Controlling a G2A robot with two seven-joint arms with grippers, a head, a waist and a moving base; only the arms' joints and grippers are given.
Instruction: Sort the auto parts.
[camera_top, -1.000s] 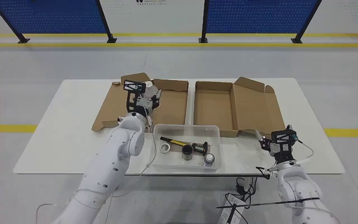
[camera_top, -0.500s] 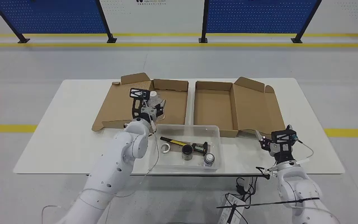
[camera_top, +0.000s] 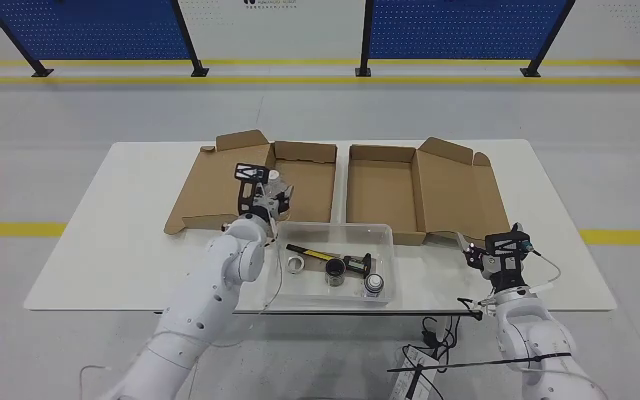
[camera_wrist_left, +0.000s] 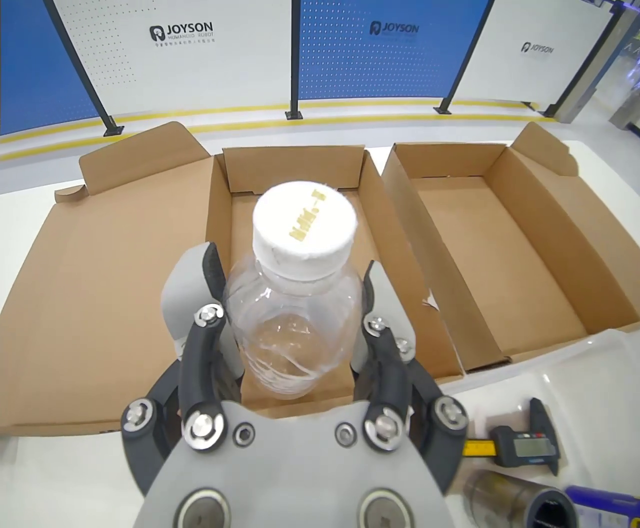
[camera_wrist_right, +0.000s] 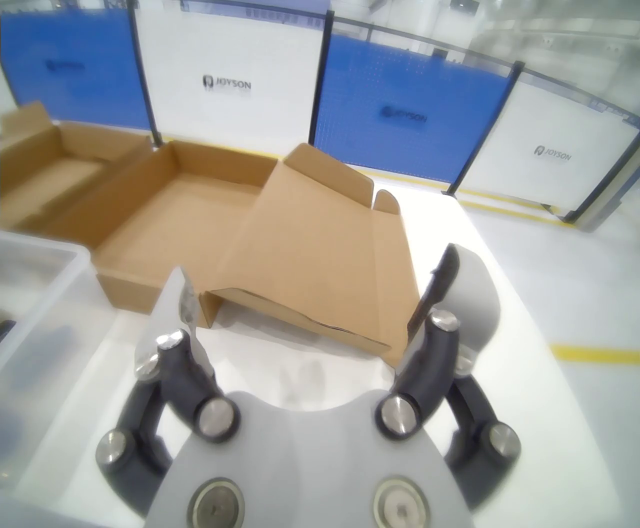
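Observation:
My left gripper is shut on a clear plastic bottle with a white cap, held above the near end of the left cardboard box. From above, that gripper and the bottle hang over the left box. The right cardboard box lies open beside it. A clear bin at the table's front holds a caliper, a tape roll, a metal cylinder and a small jar. My right gripper stands open above the table's front right.
Both boxes have flaps spread open over the white table: the left box's lid to the left, the right box's lid to the right. Bare table lies at the left end and the far right corner.
My left gripper has lowered the bottle over the left box. The right arm has kept still.

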